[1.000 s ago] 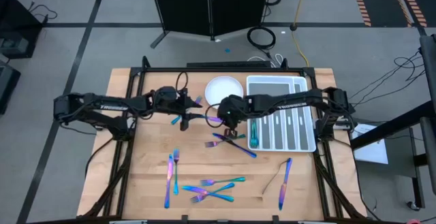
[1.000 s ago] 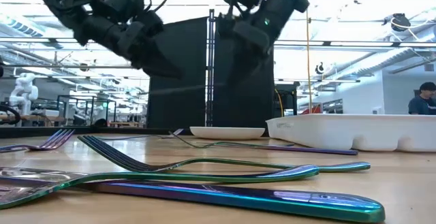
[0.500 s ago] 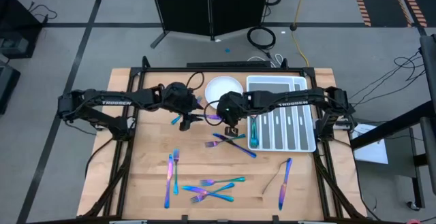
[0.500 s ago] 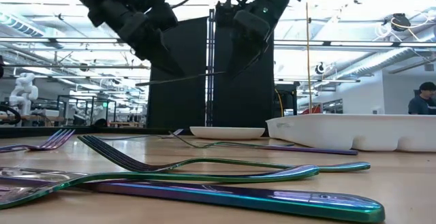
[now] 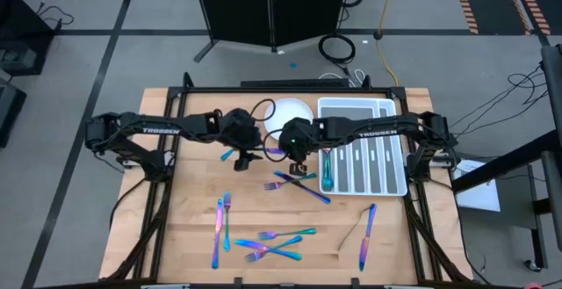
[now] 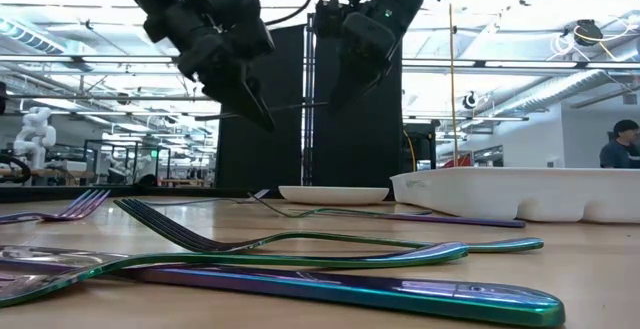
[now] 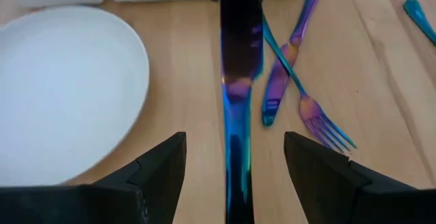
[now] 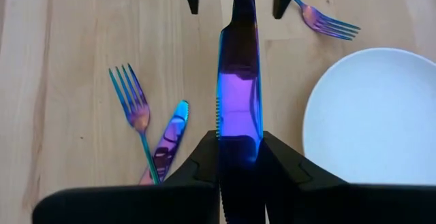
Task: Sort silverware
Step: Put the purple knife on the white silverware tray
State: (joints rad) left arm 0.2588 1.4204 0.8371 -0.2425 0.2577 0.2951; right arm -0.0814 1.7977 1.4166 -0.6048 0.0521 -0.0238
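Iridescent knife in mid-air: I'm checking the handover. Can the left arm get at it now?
Probably yes. The left gripper stands open with its fingers on either side of the slim iridescent metal knife's free end, not yet closed on it; the right gripper is shut on the other end.

You're in a robotics lab, no question. Look past your table [image 5: 193, 236] in the low view: a wide open hall, bright ceiling lights [image 6: 590, 29], exposed pipes and beams overhead. A white humanoid robot [image 6: 35, 129] stands at the far left among metal racks [image 6: 120, 159]. A person [image 6: 620, 144] sits off at the right edge. From above you see grey floor [image 5: 105, 25] marked with tape lines, loose cables [image 5: 338, 47] coiled by a black panel [image 5: 272, 8], and hazard striping [image 5: 470, 3] near the corner.
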